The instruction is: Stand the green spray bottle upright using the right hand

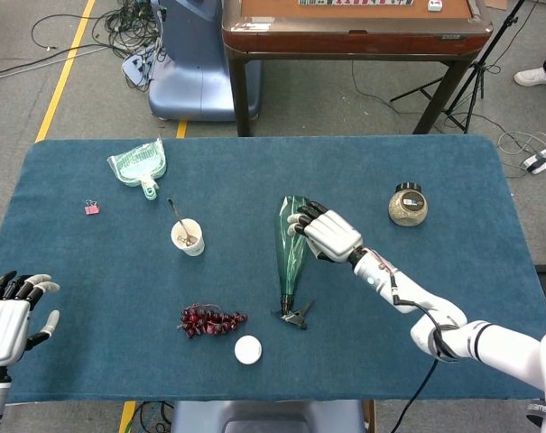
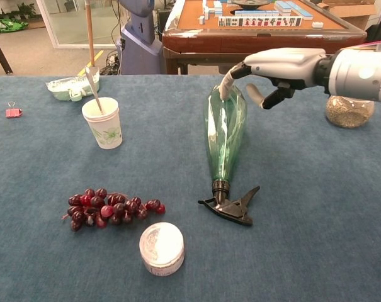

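1. Blue cloth table [image 1: 119, 271]: everything below sits on it.
2. Right hand [image 1: 327, 234] is over the wide base end of the green spray bottle [image 1: 293, 244], fingers spread, holding nothing; chest view shows fingertips [image 2: 227, 85] just above the glass, contact unclear.
3. Green spray bottle lies flat mid-table, base toward the far edge, black trigger head [image 2: 231, 206] toward the near edge.
4. Left hand [image 1: 6, 316] at the near-left corner, fingers apart, empty.
5. Green dustpan [image 1: 139, 166] far left.
6. Paper cup [image 1: 189, 236] with a spoon [image 2: 92, 78] in it, left of the bottle.
7. Round jar [image 1: 407, 206] right of the bottle.
8. Grape bunch [image 1: 211, 318] near the front, white lidded tub [image 1: 247, 349] just beside it.
9. Red binder clip [image 1: 92, 208] far left.
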